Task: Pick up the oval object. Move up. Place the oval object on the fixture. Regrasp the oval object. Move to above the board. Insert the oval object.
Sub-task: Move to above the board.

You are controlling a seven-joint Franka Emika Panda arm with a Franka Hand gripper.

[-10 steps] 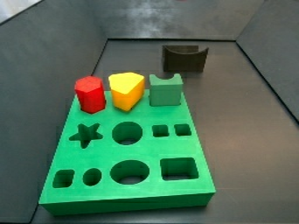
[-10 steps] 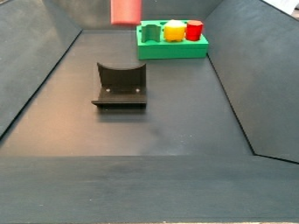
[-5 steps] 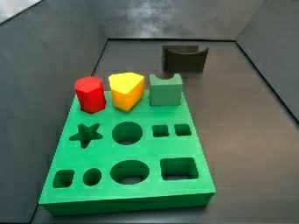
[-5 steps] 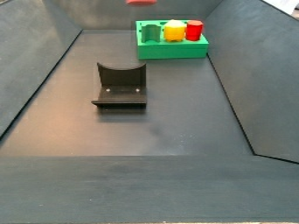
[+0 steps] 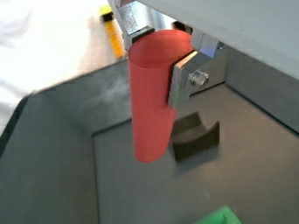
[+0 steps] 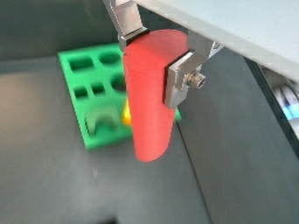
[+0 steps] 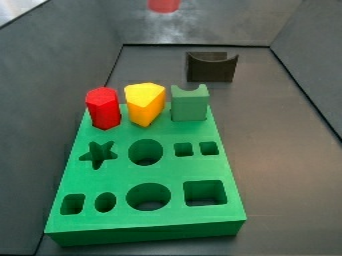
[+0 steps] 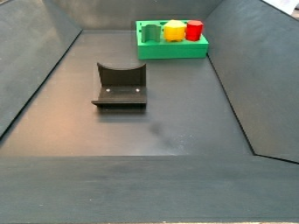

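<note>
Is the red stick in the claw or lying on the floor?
In the claw. In both wrist views the oval object hangs between the claw's fingers, well above the fixture and the floor.

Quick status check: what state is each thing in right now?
hand: shut on the oval object, raised high above the floor.
oval object: held, hanging upright, touching nothing below.
fixture: on the floor, notch empty.
board: flat on the floor, three holes filled, the rest empty.
red hexagonal block: standing in the board.
yellow piece: standing in the board.
</note>
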